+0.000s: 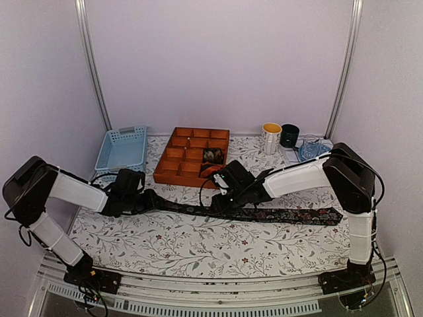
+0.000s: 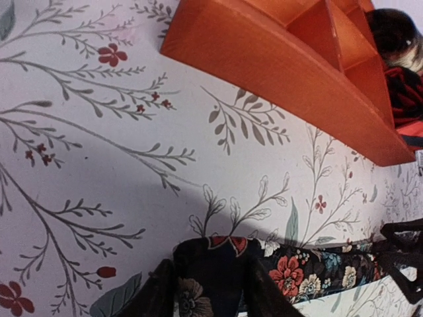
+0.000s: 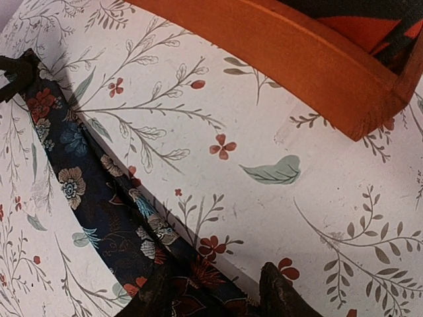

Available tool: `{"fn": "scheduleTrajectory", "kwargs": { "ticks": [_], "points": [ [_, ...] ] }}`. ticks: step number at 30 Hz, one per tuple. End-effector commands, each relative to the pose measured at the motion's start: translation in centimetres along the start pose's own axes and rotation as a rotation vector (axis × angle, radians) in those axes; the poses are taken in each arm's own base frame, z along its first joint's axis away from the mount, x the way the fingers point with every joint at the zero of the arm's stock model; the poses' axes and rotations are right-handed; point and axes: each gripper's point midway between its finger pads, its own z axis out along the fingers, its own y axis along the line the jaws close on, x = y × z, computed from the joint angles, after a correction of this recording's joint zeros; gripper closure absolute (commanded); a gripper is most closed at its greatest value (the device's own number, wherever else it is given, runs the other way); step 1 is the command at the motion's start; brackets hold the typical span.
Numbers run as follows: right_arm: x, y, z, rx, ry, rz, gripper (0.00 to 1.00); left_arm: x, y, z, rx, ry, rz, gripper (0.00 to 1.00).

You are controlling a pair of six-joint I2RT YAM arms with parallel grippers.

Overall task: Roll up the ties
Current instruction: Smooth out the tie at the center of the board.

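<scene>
On the white floral-print tablecloth point(image 1: 198, 244), the orange wooden compartment tray point(image 1: 178, 179) already holds two rolled ties (a dark coil point(image 1: 213, 156) and a red-and-black coil point(image 1: 210, 170)). One dark flower-patterned necktie point(image 1: 284, 214) is not yet rolled. It lies flat just in front of the tray, long axis left-right, wide end pointing right. The right gripper point(image 3: 215, 297) stands spread astride its middle. The left gripper point(image 2: 208, 294) straddles its narrow end; whether it pinches, I cannot tell.
</scene>
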Motion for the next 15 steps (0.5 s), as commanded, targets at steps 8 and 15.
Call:
{"fn": "scheduleTrajectory", "kwargs": {
  "ticks": [8,15],
  "points": [
    [-7.0,3.7,-9.2,-0.082,-0.173,-0.007,0.54,0.0,-0.3,-4.4,0.015,-0.010,0.017,0.19],
    [-7.5,3.7,-10.3,-0.065,-0.219,0.007,0.54,-2.7,-2.6,-7.8,0.081,-0.121,0.042,0.40]
  ]
}}
